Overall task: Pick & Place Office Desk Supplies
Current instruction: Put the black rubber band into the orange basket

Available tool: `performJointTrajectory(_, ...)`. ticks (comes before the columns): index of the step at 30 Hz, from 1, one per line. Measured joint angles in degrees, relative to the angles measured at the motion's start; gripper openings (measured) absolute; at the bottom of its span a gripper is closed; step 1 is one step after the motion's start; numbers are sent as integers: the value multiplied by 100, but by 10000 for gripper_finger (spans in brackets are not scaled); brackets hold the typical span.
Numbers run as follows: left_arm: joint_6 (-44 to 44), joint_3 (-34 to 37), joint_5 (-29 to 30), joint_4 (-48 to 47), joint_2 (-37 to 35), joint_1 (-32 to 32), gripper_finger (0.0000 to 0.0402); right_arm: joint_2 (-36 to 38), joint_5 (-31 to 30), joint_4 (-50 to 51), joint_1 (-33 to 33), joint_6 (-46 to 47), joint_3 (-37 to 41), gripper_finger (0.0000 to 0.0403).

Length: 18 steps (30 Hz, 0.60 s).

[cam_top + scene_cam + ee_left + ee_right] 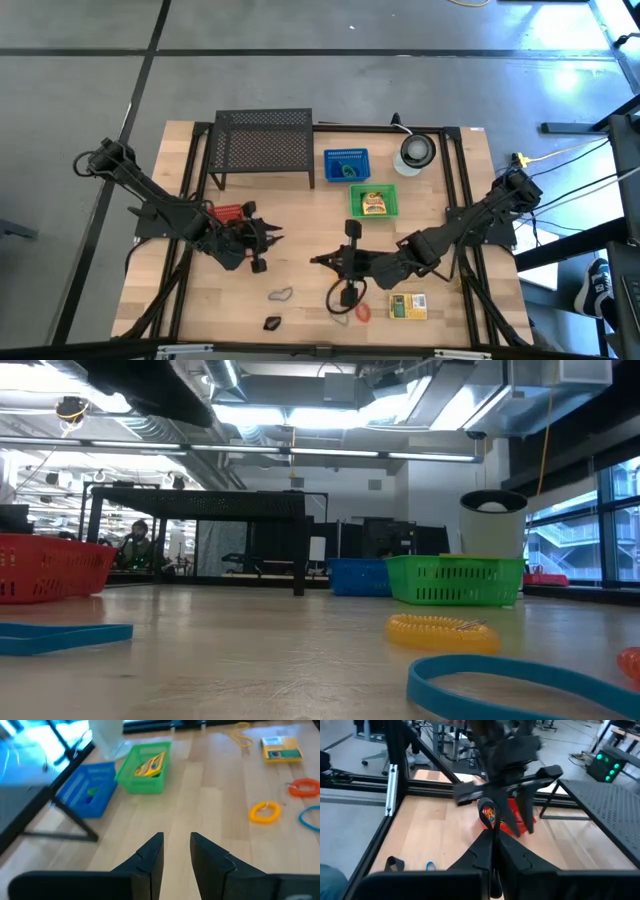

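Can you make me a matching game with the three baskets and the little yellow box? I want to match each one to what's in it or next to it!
Things:
1. blue basket
2. green basket
3. red basket
4. yellow-green box

Clues:
A. beside the left gripper
B. next to an orange loop
C. holds something yellow
D. holds something green

Pairs: 1-D, 2-C, 3-A, 4-B

3 baskets (345, 164), 1 black mesh shelf (264, 141), 1 yellow-green box (408, 306), 2 arms (160, 205)
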State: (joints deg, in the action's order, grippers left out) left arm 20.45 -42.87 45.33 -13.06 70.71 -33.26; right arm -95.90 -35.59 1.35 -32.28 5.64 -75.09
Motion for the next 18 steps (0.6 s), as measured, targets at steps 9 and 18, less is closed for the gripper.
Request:
performJointTrajectory(9,-1612,0,341,1936,626,0,105,-2,40,590,136,599,0,18)
performJointTrajectory(18,-1931,0,-347,3236,591,9,127,-196,-389,1027,157,1024,0,18)
